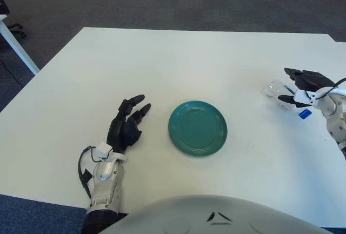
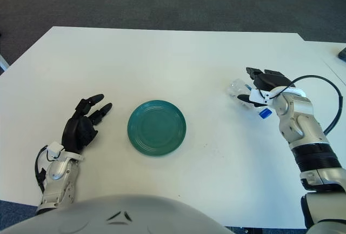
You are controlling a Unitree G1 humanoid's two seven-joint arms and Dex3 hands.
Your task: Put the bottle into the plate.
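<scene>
A clear plastic bottle [image 2: 236, 88] with a blue cap [image 2: 265, 113] lies on its side at the right of the white table [image 1: 162, 66]. My right hand [image 2: 250, 86] is at the bottle, its fingers stretched over the top and its thumb on the near side, not closed on it. A bare teal plate [image 1: 197, 127] sits in the middle of the table, well to the left of the bottle. My left hand [image 1: 130, 119] shows left of the plate, fingers relaxed and holding nothing.
Dark carpet surrounds the table. A white table leg [image 1: 19, 47] shows at the far left. A black cable [image 2: 319, 82] loops from my right wrist.
</scene>
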